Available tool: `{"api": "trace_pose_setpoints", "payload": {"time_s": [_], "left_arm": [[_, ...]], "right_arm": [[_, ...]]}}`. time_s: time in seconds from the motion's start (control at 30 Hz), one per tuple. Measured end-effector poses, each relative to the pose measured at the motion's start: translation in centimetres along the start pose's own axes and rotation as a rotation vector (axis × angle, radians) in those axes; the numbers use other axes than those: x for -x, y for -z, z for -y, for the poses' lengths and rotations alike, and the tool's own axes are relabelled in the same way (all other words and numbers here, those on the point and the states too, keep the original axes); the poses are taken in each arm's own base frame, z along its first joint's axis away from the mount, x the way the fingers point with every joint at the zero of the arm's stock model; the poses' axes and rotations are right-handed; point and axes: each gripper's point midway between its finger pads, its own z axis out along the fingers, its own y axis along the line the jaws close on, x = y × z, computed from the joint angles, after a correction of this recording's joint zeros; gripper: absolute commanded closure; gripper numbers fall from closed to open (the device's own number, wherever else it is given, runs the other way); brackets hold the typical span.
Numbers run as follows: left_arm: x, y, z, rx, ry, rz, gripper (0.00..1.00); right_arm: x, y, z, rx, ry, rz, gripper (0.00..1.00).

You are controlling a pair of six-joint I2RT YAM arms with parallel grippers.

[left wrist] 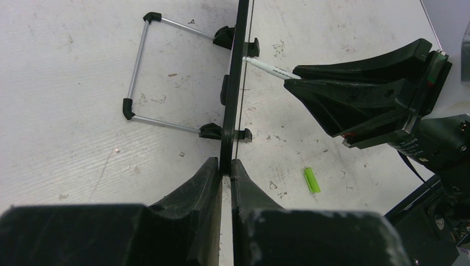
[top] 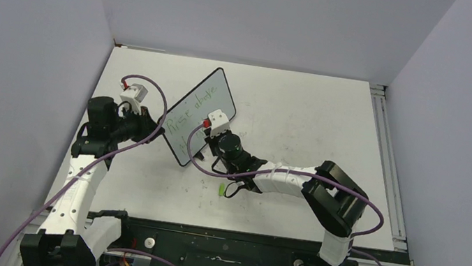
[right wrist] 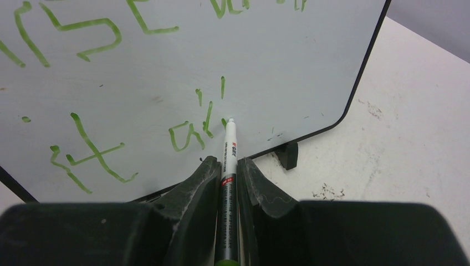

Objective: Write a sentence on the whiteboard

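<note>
The whiteboard [top: 221, 83] stands propped upright and angled at the table's middle left. In the left wrist view the whiteboard [left wrist: 235, 83] shows edge-on. My left gripper [left wrist: 225, 166] is shut on its near edge, also seen from above [top: 157, 123]. Green lettering, the sentence [right wrist: 83, 27], runs in two lines across the board's face [right wrist: 310, 66]. My right gripper [right wrist: 228, 163] is shut on a white and grey marker [right wrist: 229, 149]. The marker's tip touches the board low on the second line, just right of the last green strokes [right wrist: 188, 133].
A green marker cap [top: 221, 189] lies on the scuffed white table in front of the board, also in the left wrist view [left wrist: 312, 180]. The board's wire stand [left wrist: 138, 72] sticks out behind it. Grey walls enclose the table; a metal rail [top: 385, 155] runs along its right edge.
</note>
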Motion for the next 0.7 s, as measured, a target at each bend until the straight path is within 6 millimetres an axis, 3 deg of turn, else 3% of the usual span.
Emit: {"api": "trace_pose_setpoints", "payload": {"time_s": [0.3, 0.7], "left_arm": [[0.0, 0.0, 0.0, 0.0, 0.0, 0.0, 1.0], [0.0, 0.0, 0.0, 0.0, 0.0, 0.0, 1.0]], "right_arm": [[1.9, -0.3, -0.2, 0.005, -0.015, 0.041, 0.95], [2.8, -0.1, -0.5, 0.023, -0.02, 0.062, 0.95]]}}
